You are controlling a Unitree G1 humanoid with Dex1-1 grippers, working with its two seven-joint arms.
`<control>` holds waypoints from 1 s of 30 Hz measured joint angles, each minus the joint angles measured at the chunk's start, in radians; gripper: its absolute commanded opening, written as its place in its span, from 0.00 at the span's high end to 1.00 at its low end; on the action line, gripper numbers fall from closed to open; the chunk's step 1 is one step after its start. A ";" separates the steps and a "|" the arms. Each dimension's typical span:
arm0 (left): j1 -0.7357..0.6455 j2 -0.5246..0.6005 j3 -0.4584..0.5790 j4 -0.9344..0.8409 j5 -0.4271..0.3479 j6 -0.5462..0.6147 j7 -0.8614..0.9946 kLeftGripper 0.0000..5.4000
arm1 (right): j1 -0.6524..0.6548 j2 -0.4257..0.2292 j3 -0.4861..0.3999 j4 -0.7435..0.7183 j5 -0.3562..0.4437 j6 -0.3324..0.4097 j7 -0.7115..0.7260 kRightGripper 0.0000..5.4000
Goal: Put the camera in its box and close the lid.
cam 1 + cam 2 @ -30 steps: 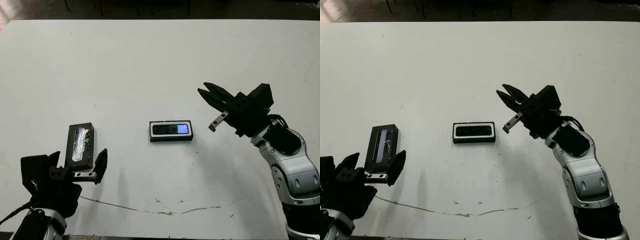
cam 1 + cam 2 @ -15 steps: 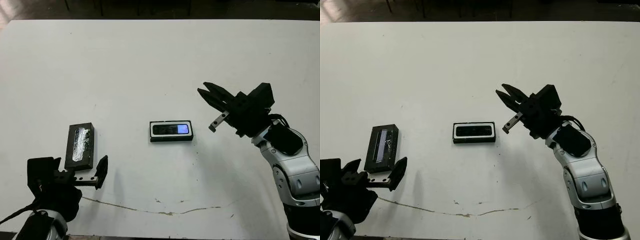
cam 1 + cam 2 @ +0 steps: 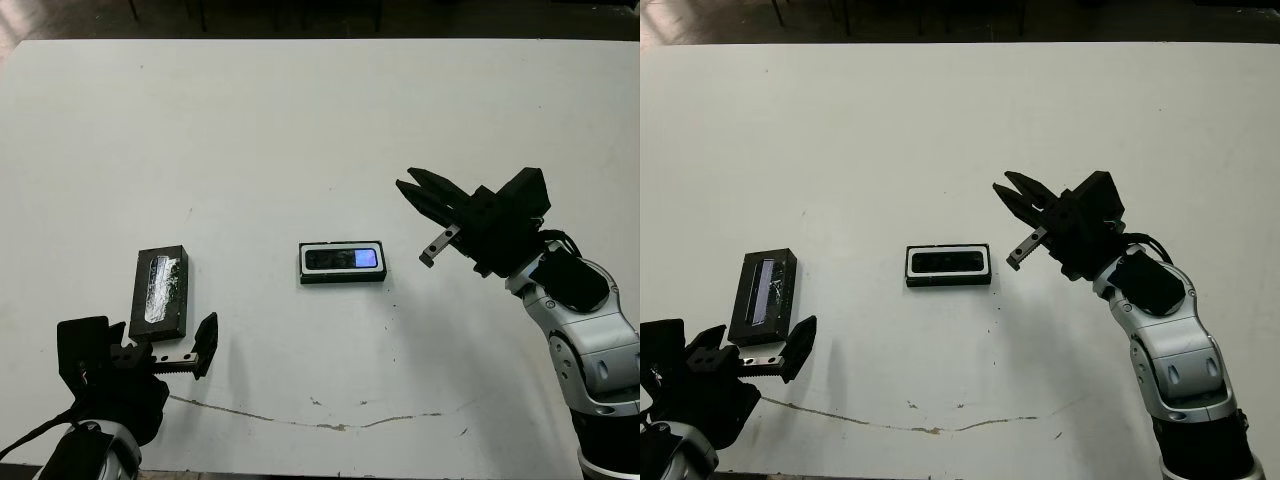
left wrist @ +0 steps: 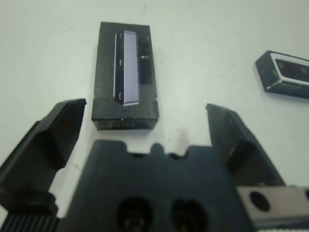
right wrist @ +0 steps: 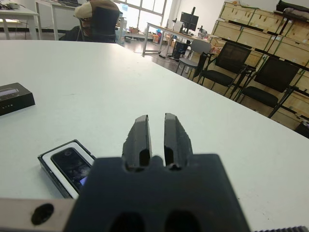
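Observation:
The camera (image 3: pixel 342 258), a slim black bar with a blue-lit screen at its right end, lies inside the white-lined box (image 3: pixel 304 262) at the table's middle. The lid (image 3: pixel 160 290), flat and black with a silvery strip, rests on the table at the left, apart from the box. My left gripper (image 3: pixel 160 347) is open just on the near side of the lid, with nothing between its fingers (image 4: pixel 234 137). To the right of the box hovers my right gripper (image 3: pixel 412 184), shut on nothing and pointing left above the table; its wrist view shows the box (image 5: pixel 46 162) below it.
A thin dark crack line (image 3: pixel 320 423) runs across the white table near the front edge. Beyond the table's far side, the right wrist view shows a seated person (image 5: pixel 99 19), black chairs (image 5: pixel 231 60) and stacked crates (image 5: pixel 251 29).
My left gripper has drawn back from the lid's near end toward the table's front edge, staying open. The lid, the box and the right arm have stayed put.

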 measured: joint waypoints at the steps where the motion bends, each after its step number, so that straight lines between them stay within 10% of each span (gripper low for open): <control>1: -0.002 -0.017 -0.004 0.008 0.002 -0.007 0.011 0.00 | 0.000 0.000 0.000 0.000 0.001 0.000 0.001 1.00; 9: -0.006 -0.052 -0.084 0.105 0.087 -0.135 0.027 0.04 | 0.006 -0.001 -0.002 0.001 0.005 -0.001 0.008 1.00; 23: -0.005 -0.088 -0.111 0.195 0.196 -0.275 0.034 0.63 | 0.030 -0.001 -0.018 0.011 0.019 -0.022 0.017 1.00; 30: -0.005 -0.107 -0.089 0.197 0.188 -0.281 0.029 0.73 | 0.031 -0.001 -0.018 0.012 0.025 -0.021 0.017 1.00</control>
